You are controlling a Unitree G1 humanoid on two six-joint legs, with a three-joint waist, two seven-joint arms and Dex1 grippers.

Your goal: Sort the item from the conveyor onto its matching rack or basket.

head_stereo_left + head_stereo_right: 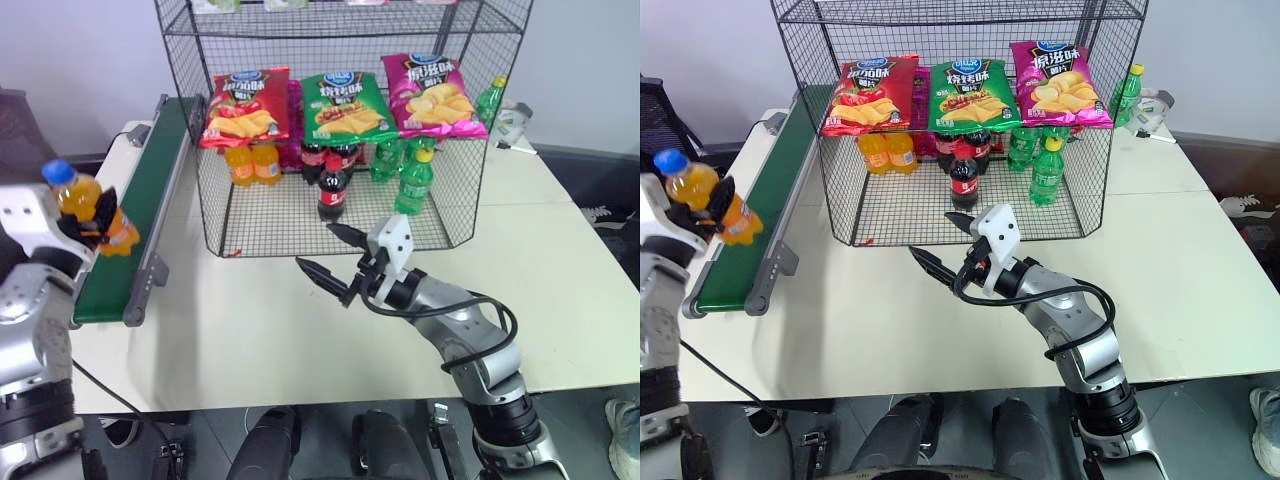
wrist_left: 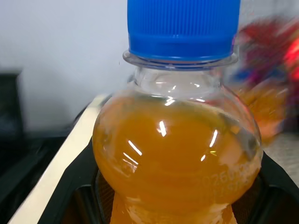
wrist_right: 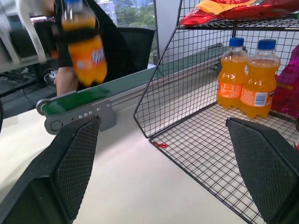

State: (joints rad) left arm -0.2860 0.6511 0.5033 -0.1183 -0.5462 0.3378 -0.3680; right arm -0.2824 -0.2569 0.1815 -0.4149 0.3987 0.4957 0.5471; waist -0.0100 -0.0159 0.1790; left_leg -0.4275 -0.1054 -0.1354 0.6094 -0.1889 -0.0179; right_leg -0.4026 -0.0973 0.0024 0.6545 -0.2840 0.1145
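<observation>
Above the near end of the conveyor (image 1: 140, 215), the orange soda bottle (image 1: 88, 208) hangs tilted — pinched in the left gripper (image 1: 88, 226). The right gripper (image 1: 330, 255) waits spread wide over the table (image 1: 560, 290) before the wire rack (image 1: 340, 120).

- We see bright, even light over the white table (image 1: 300, 340), with soft shadows.
- Small glints sit on the orange soda bottle (image 2: 175, 154), sharp up close; the chip bags (image 2: 271, 70) beyond it are blurred.
- The held bottle smears with motion in the right wrist view.
</observation>
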